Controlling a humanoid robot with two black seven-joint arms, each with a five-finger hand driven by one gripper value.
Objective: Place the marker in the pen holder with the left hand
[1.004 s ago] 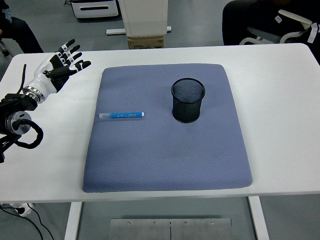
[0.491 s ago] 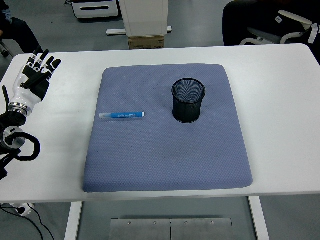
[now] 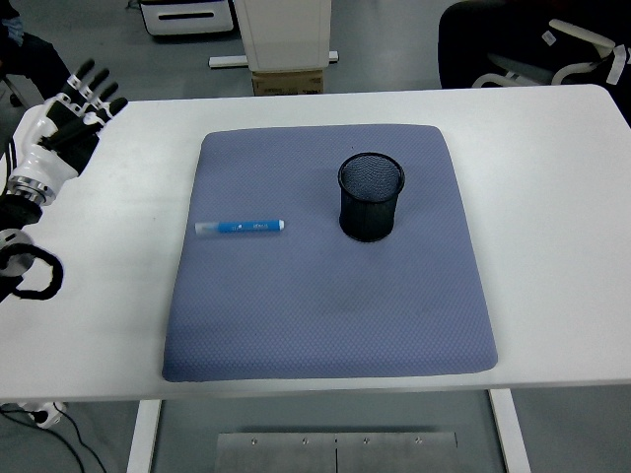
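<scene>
A blue marker [image 3: 242,227] with a clear cap end lies flat on the left part of the grey-blue mat [image 3: 325,296], its length running left to right. A black mesh pen holder [image 3: 372,196] stands upright on the mat, to the right of the marker. My left hand [image 3: 81,101] is at the far left over the table's back corner, well away from the marker, fingers spread and holding nothing. The right arm does not show.
The white table [image 3: 552,246] extends around the mat on all sides. Behind the table stand a white cabinet [image 3: 286,34] with a cardboard box and a chair at the top right [image 3: 582,44]. A person's leg shows at the top left [image 3: 30,49].
My left hand has moved left and back, away from the mat toward the table's far left corner, and stays open. The marker and holder have not moved.
</scene>
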